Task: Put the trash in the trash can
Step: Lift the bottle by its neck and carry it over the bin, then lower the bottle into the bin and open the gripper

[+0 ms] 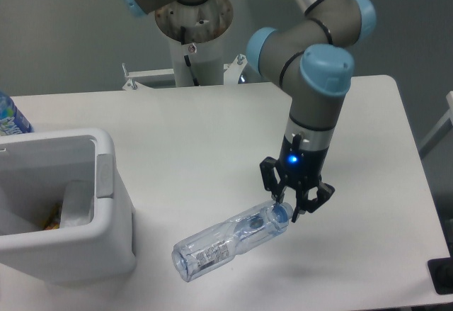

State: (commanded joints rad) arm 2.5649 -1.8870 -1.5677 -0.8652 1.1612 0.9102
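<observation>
Since its cap end is pinched in the hand [290, 210], the clear bottle [230, 244] hangs tilted, low and right of centre. Light, thin-walled and slippery, it may swing; the trash can [106, 183] sits lower left on the worktop [184, 127].

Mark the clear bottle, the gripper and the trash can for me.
clear bottle [226, 246], fixed camera, on its mid body.
gripper [289, 213], fixed camera, between the fingertips at the bottle's neck.
trash can [106, 178], fixed camera, on its right rim.
</observation>
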